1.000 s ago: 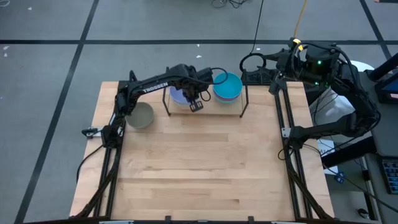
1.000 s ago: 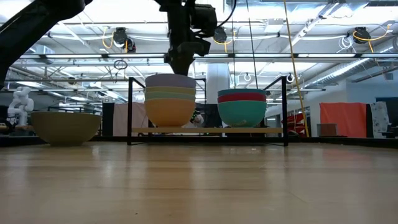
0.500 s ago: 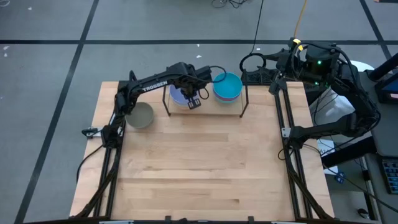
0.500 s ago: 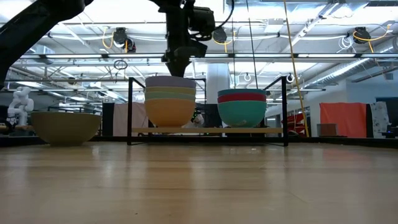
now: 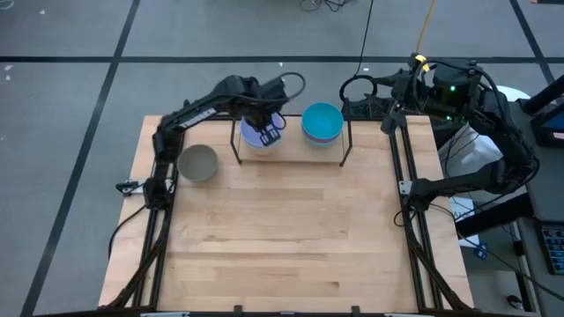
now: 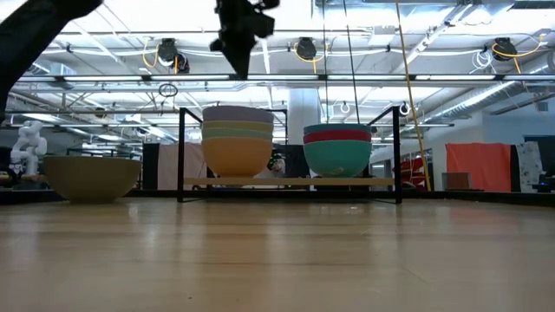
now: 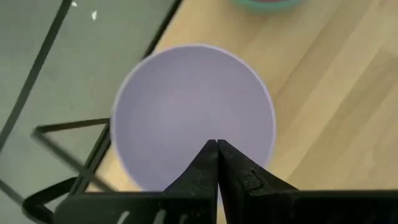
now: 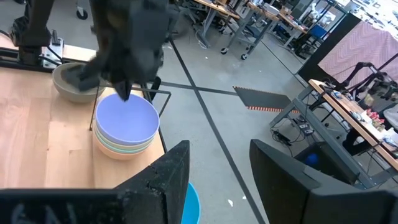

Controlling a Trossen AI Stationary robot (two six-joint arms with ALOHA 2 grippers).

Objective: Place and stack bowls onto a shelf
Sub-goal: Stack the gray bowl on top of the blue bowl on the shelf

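Risen and pulled back since a second ago, the left hand (image 5: 271, 132) now hangs empty above the left stack, its fingers (image 7: 214, 163) pressed shut and well clear of the lavender bowl (image 7: 193, 112) beneath it, which suggests that bowl is already set down.

Nearest the camera, the bench (image 5: 282, 238) lies bare across its front. Farther back on its left, the grey-olive bowl (image 5: 198, 162) sits alone, apart from the shelf (image 6: 290, 182), and looks to be the last one left to place.

Beyond that, the shelf's wooden board carries two stacks side by side. The left one has the lavender bowl on top, with mint green, pale yellow and orange nested under it, as far as the low view lets me tell the thin rims apart. The right one shows a teal bowl (image 5: 322, 121) uppermost, a magenta rim and another teal bowl (image 6: 337, 156) below. Nesting keeps both piles inside the rack's narrow width.

Farthest off, the right hand (image 8: 214, 171) waits beyond the bench's far right corner, fingers partly open, holding nothing.
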